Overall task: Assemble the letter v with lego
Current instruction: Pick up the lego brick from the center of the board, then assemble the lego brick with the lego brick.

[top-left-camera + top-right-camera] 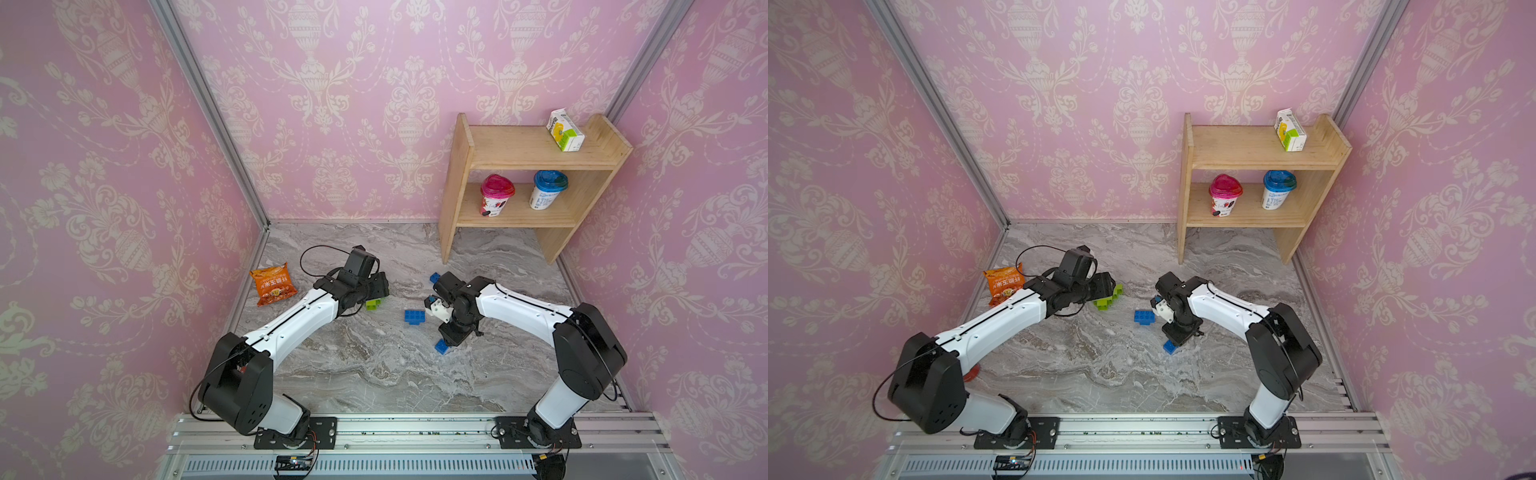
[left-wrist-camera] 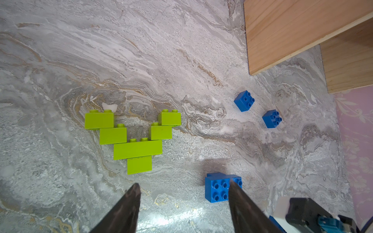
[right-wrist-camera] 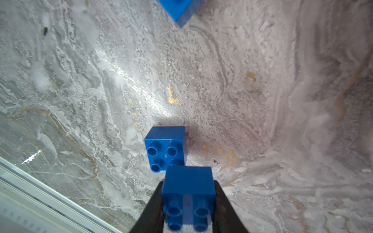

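You see the left gripper (image 2: 184, 185) with its two dark fingers spread apart and holding nothing, above the grey marble table (image 2: 60, 60). Near it the lime green lego bricks (image 2: 137, 149) lie flat on the table, joined in the shape of a V. One finger covers a part of a wide blue studded brick (image 2: 217, 188). Two small blue cube bricks (image 2: 244, 100) lie apart from each other near the light wooden shelf (image 2: 282, 30). Your right gripper (image 3: 188, 182) pinches a small blue square brick (image 3: 188, 193) between its fingers. It is low over the table, just beside another blue four-stud brick (image 3: 165, 147). Whether these two touch, you cannot tell.
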### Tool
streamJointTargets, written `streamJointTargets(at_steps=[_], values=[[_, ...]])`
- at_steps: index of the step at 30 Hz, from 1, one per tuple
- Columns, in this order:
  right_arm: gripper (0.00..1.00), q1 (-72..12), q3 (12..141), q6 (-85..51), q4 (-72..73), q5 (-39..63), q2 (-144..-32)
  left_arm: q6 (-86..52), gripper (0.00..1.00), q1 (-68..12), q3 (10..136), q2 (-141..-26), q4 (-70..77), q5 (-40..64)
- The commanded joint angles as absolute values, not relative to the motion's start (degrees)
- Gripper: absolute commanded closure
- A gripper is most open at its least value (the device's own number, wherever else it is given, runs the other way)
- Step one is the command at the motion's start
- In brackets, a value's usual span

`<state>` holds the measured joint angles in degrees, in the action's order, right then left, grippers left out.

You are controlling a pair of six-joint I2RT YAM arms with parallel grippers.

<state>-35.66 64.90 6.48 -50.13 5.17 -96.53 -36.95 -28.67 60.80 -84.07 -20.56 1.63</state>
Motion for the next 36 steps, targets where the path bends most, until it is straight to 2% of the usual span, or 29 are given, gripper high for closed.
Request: streamJointTargets(at_steps=[1,36], values=[[0.98,-36.2,65.1,7.7,-49.9,6.2,-97.6,-36.9,0.3,-28.3,60.1,-83.8,-20.4,2.2],[0.99,-38.9,63.4,6.2,-50.1,0.3,-106.0,-37.2,0.3,-28.3,58.6,-82.5,-20.1,1.8]])
